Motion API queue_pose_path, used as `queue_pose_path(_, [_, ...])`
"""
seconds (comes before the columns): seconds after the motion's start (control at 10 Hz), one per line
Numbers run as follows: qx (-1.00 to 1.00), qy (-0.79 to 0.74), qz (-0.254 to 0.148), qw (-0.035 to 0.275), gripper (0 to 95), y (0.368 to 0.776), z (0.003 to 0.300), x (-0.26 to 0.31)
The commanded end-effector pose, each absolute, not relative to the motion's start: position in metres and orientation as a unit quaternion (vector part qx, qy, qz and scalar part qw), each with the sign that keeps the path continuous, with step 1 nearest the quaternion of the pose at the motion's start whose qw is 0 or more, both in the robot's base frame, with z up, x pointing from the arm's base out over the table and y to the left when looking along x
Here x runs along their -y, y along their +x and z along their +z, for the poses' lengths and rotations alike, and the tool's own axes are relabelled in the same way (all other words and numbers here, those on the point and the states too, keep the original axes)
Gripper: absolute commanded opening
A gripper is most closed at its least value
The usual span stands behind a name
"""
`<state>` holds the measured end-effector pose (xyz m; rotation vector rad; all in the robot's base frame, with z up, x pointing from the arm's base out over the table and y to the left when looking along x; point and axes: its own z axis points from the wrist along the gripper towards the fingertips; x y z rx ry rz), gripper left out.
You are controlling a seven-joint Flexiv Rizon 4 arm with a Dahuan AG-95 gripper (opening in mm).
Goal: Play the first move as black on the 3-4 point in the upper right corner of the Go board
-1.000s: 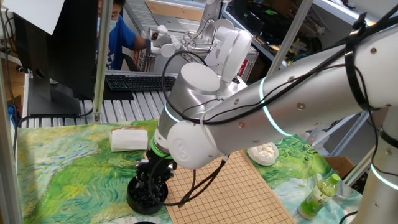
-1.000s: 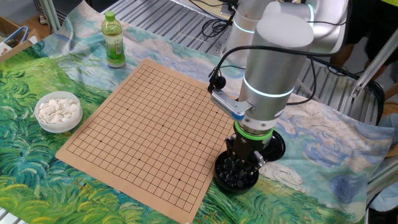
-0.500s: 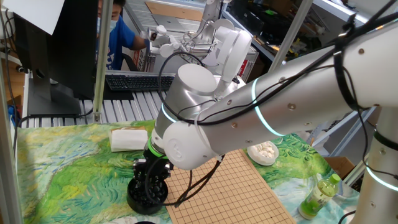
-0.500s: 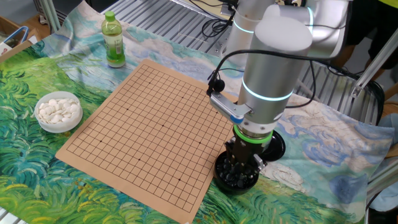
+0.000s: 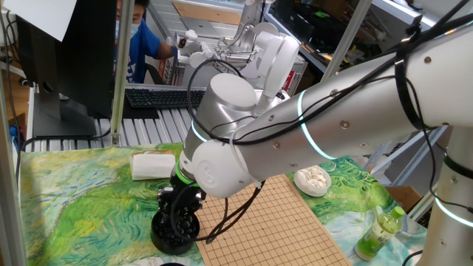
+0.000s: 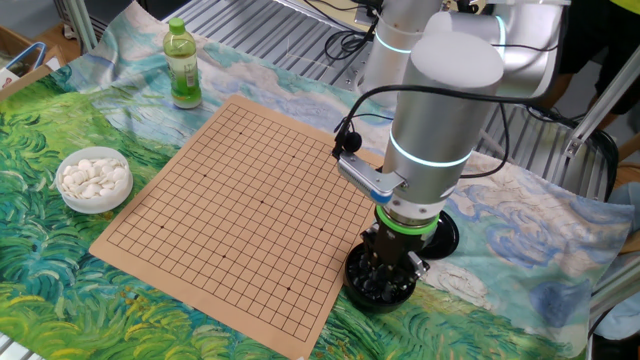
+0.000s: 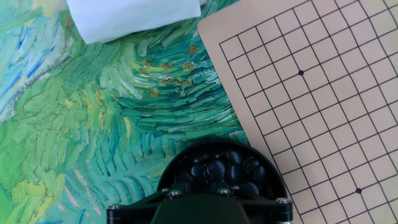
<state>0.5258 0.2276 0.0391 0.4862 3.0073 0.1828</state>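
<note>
A black bowl [image 6: 380, 283] heaped with glossy black stones [image 7: 217, 168] stands just off the middle of one of the Go board's [image 6: 240, 200] edges. My gripper [image 6: 390, 268] reaches straight down into this bowl, and its dark fingertips are lost among the stones. In the hand view the gripper's body [image 7: 199, 211] covers the fingers, so a held black stone cannot be made out. No stone lies on the board's grid [image 7: 311, 93], and nothing marks the 3-4 point among its bare crossings.
A white bowl of white stones [image 6: 93, 180] sits off the board's far side, with a green bottle [image 6: 182, 65] near a corner. A white box [image 7: 130, 15] lies on the painted cloth. The bowl's black lid [image 6: 443, 235] rests behind my arm.
The arm's upper links have leaned slightly. The gripper stays down in the bowl of black stones at nearly the same spot.
</note>
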Motion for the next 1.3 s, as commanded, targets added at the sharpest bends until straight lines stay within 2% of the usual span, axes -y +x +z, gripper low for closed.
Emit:
queue_pose_path(0.1, [-0.984, 0.159, 0.062, 0.044, 19.0, 0.525, 0.038, -0.228])
queue_pose_path(0.4, [-0.985, 0.155, 0.062, 0.043, 19.0, 0.525, 0.038, -0.228])
queue_pose_path(0.5, [-0.985, 0.153, 0.062, 0.044, 0.0, 0.525, 0.038, -0.228])
queue_pose_path(1.1, [-0.986, 0.148, 0.059, 0.041, 0.0, 0.525, 0.039, -0.229])
queue_pose_path(1.3, [-0.987, 0.148, 0.058, 0.030, 0.0, 0.526, 0.049, -0.230])
